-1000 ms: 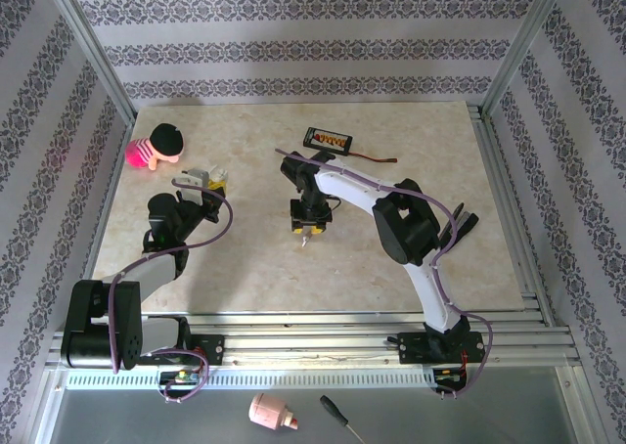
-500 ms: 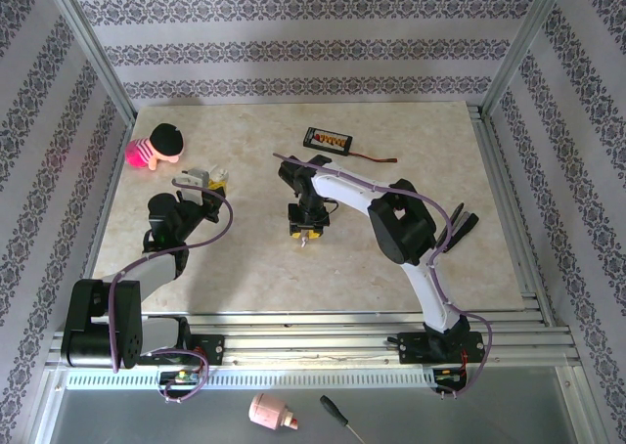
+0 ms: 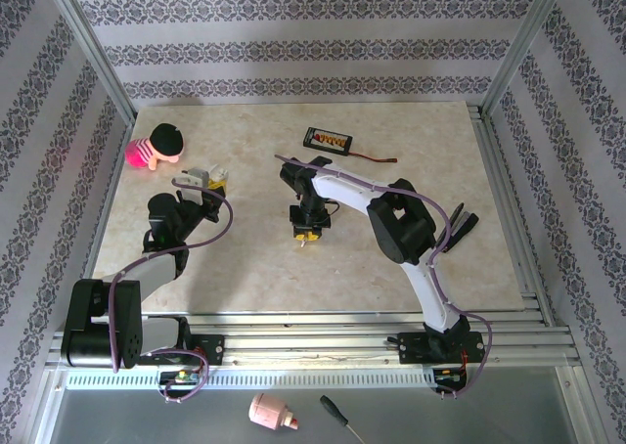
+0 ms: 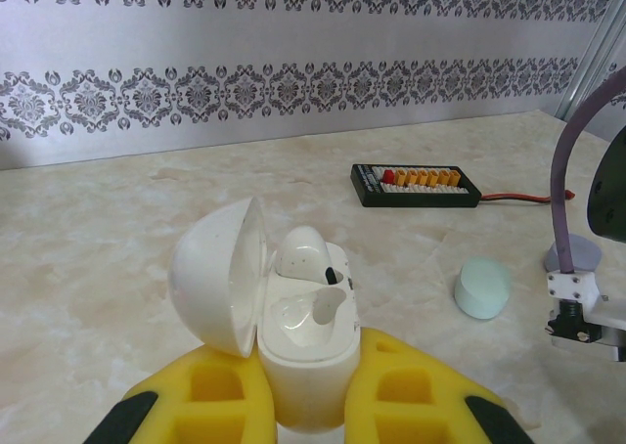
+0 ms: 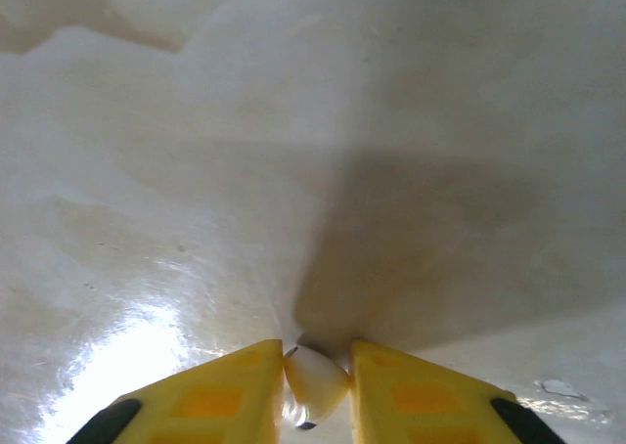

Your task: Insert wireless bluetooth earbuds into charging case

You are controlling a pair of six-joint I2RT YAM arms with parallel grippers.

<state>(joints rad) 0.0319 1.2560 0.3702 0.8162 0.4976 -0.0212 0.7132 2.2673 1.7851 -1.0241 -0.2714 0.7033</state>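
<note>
The right gripper [image 5: 315, 364] is clenching a whitish earbud [image 5: 315, 380] between its yellow pads, low against the table [image 5: 196, 151] — so the pick-up step is going on. The left gripper [image 4: 306, 356] is grasping the open charging case [image 4: 298, 312], well apart from that earbud. One pocket is looking filled. Next, I am judging, the earbud is needing a lift, a carry across and careful turning — to fit the free pocket.
</note>
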